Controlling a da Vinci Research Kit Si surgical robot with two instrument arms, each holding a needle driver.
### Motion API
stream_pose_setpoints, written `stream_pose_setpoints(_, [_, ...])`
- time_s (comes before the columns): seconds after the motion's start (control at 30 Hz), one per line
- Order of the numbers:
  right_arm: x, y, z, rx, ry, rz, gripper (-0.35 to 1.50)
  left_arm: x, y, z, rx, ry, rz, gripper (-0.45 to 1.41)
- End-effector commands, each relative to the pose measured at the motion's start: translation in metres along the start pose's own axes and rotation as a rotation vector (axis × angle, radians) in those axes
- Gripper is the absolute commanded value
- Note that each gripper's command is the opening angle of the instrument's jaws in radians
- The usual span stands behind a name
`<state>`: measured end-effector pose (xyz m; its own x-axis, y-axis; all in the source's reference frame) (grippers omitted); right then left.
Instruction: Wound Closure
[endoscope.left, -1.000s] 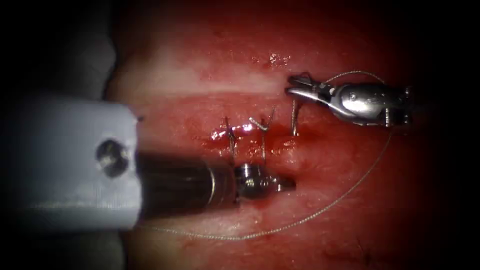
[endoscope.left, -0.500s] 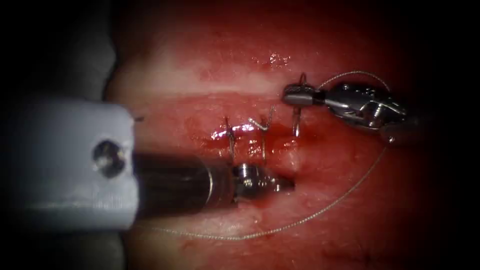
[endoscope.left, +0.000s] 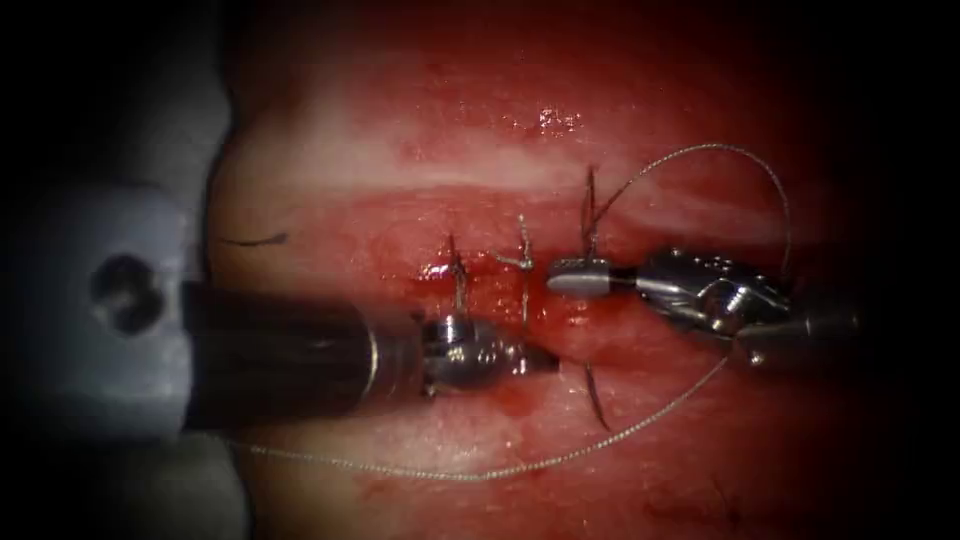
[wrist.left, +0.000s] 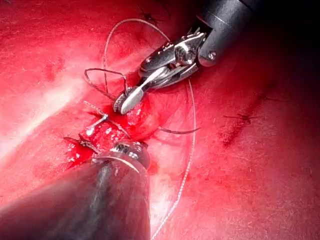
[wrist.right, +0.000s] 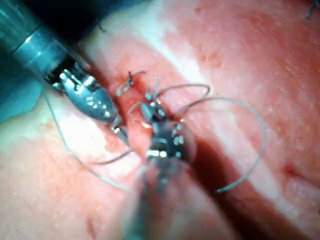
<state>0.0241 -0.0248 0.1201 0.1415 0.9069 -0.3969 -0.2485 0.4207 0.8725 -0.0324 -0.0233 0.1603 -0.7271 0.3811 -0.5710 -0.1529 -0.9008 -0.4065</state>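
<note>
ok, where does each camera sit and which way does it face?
Endoscope: above, in front of the cut; left tool enters from picture left, right tool from right.
Left wrist: along left tool's shaft, facing right tool.
Right wrist: along right tool, facing left tool.
Endoscope and left wrist share the needle, in the tissue.

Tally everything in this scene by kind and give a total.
Steel wristed needle drivers: 2, the left tool and the right tool, whose claw grips the needle
Dark curved needle, set through the tissue: 1
Long pale thread: 1
Tied stitches: 2
Red tissue: 1
Total: 7
</note>
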Motion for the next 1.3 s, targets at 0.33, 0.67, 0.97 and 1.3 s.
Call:
stream_pose_setpoints(0.33, [0.0014, 0.0034, -0.0012, -0.043, 0.055, -0.168, 1.38, -0.0012, 0.0027, -0.0001, 0.021, 0.088, 0.209, 0.14])
stream_pose_setpoints(0.67, [0.0022, 0.0052, -0.0061, -0.075, 0.11, -0.209, 1.31, -0.0005, 0.0058, -0.0002, -0.011, 0.246, 0.419, 0.46])
stream_pose_setpoints(0.97, [0.0016, 0.0053, -0.0073, -0.085, 0.11, -0.222, 1.25, 0.0031, 0.0062, -0.0009, -0.02, 0.423, 0.493, 1.11])
stream_pose_setpoints(1.3, [0.0008, 0.0055, -0.0063, -0.094, 0.115, -0.229, 1.21, 0.0031, 0.0048, 0.0005, 0.018, 0.437, 0.491, 0.69])
